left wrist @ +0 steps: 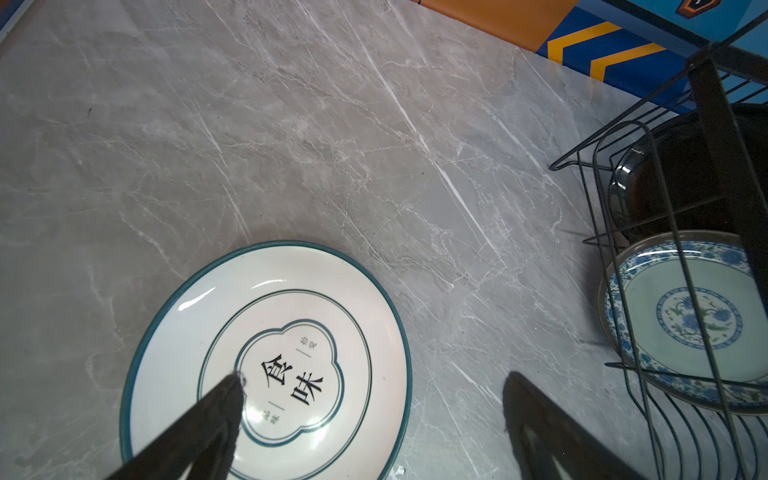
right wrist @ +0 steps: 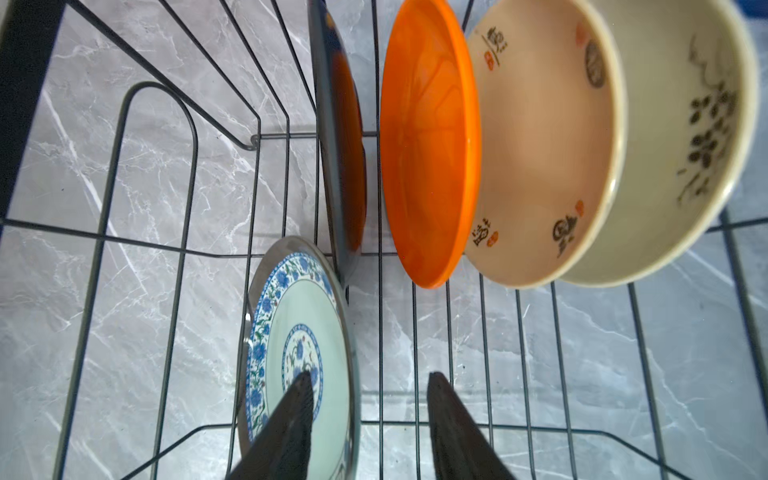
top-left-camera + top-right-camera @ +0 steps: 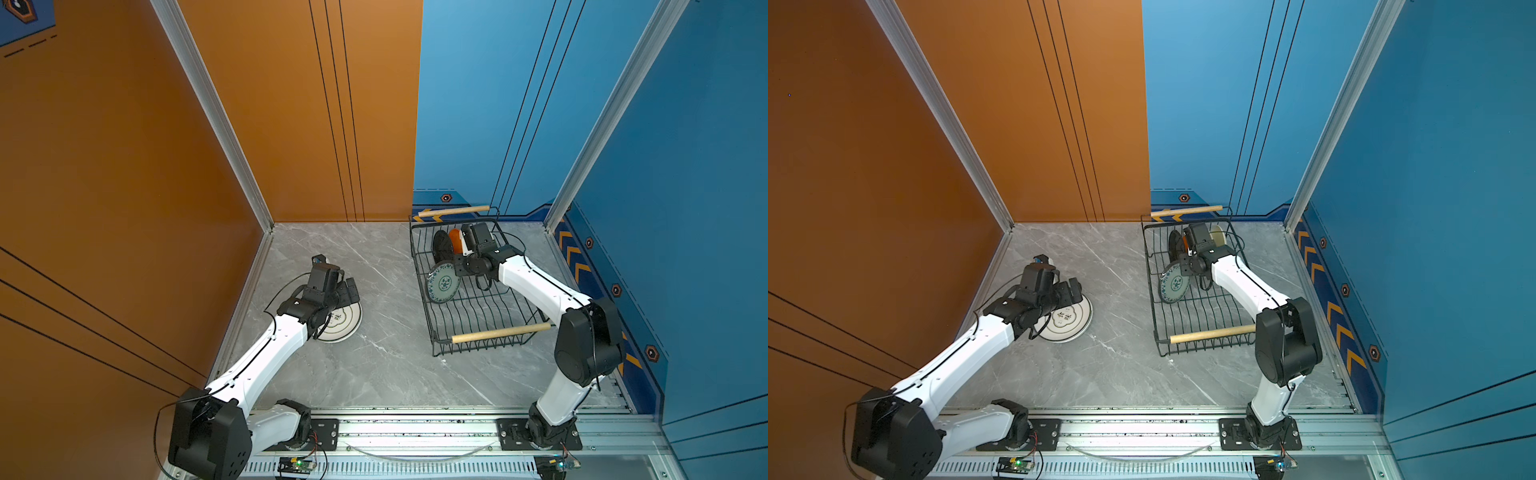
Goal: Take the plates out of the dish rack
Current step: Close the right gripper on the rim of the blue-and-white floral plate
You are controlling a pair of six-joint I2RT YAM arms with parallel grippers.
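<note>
In both top views the dish rack [image 3: 498, 333] sits right of centre on the grey tabletop [image 3: 395, 365], by the blue wall, and the right arm [image 3: 536, 282] reaches into it from the lower right. Inside, a teal-patterned plate [image 3: 442, 284] leans at the rack's left side. Above it in the frame stand a black plate [image 3: 441, 246] and an orange plate [image 3: 455, 241], and in a top view a cream plate [image 3: 1217, 236] shows behind the wrist. Left of centre a white plate [image 3: 343, 322] lies flat on the tabletop, the left end effector [image 3: 352, 291] over its upper edge.

Left wrist view: the left end effector's fingers are wide apart and empty, one tip over the white plate's printed centre, its partner over bare tabletop.

Right wrist view: the right end effector [image 2: 370, 376] is inside the rack, fingers apart and empty. One finger crosses the teal-patterned plate's face. Beyond stand the black plate, the orange plate, the cream plate and a deeper cream dish [image 2: 685, 124], on edge in a row.
</note>
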